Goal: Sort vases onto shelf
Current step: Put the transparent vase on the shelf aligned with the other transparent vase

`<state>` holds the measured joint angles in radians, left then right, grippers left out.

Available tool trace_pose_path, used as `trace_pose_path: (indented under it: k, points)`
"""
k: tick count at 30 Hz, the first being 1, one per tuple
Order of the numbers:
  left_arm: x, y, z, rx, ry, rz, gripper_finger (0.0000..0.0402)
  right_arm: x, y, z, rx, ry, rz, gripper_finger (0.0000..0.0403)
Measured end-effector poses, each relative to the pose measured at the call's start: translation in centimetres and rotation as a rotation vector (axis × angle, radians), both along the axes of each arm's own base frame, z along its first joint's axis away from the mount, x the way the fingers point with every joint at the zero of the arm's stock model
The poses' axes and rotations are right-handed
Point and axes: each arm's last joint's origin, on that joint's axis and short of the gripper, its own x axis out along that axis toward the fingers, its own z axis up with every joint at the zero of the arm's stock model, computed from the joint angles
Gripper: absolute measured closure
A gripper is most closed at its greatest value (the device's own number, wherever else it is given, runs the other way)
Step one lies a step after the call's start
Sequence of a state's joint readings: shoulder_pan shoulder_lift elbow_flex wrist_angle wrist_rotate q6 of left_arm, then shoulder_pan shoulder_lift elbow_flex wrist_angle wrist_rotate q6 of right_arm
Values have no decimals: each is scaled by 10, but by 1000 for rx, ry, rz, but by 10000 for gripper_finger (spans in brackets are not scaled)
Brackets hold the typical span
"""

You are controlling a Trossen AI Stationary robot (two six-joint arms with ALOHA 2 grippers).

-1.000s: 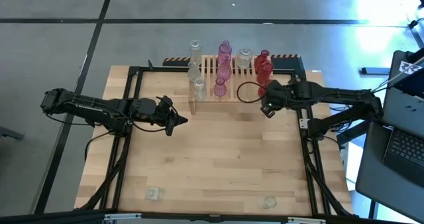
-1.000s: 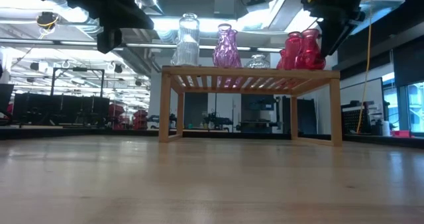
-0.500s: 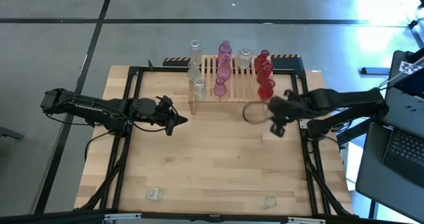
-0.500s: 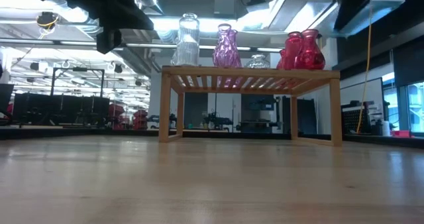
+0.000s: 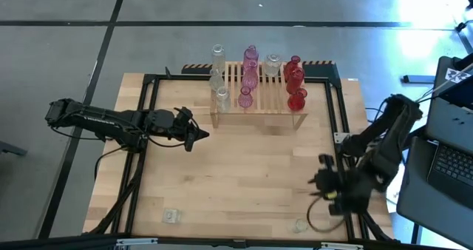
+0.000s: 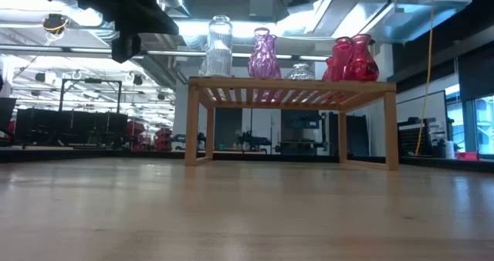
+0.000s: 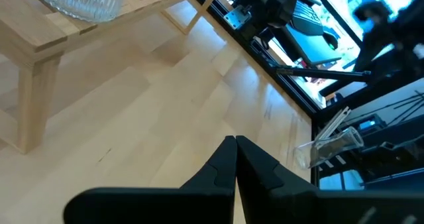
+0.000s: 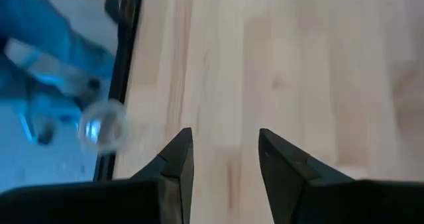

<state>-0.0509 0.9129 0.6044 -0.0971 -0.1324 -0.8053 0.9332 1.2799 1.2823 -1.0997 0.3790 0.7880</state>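
Big open workshop with a grey floor around a pale plank table (image 5: 244,169), and the wooden shelf (image 5: 259,102) sits at the table's far edge, so I'll place everything off that.

On the shelf the vases are lined up by colour: clear ones (image 5: 219,95) at its left end, pink ones (image 5: 250,76) in the middle, red ones (image 5: 295,83) at its right end, with one more clear vase (image 5: 273,63) at the back between pink and red. From the low view you can see a ribbed clear vase (image 6: 219,49), a pink one (image 6: 264,56) and the red pair (image 6: 351,59) standing upright on the top slats.

Right gripper (image 5: 325,182) is well away from the shelf, over by the table's near right corner. Its fingers (image 8: 173,159) stand partly apart with nothing between them, just bare wood underneath. The right arm is folded back on itself at the table's right edge. A small clear vase (image 5: 301,225) stands on the table near that gripper, at the near edge, and the right wrist view shows a blurry clear one (image 8: 103,126) just off the finger tips.

Left gripper (image 5: 198,134) hangs over the table in front of the shelf's left end, fingers (image 7: 225,159) pressed together, holding nothing. That arm stretches in low from the table's left side.

One more clear vase (image 5: 171,216) sits at the near left, far from the shelf.
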Motion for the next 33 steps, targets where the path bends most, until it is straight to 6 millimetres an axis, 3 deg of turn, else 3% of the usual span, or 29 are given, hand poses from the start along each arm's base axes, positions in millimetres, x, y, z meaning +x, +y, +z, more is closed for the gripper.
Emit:
trace_pose_path:
  k: [5, 12, 24, 33]
  points:
    - [0, 0, 0, -23, -2, 8, 401, -8, 40, -34, -18, 181, -17, 285]
    - [0, -1, 0, -57, -4, -1, 401, -9, 96, -72, 57, 215, 75, 261]
    - [0, -2, 1, -122, -17, -5, 401, 14, 113, -103, 54, 183, -22, 147]
    - [1, -7, 2, -124, -28, -32, 401, 23, 113, -112, -20, 82, -85, 111]
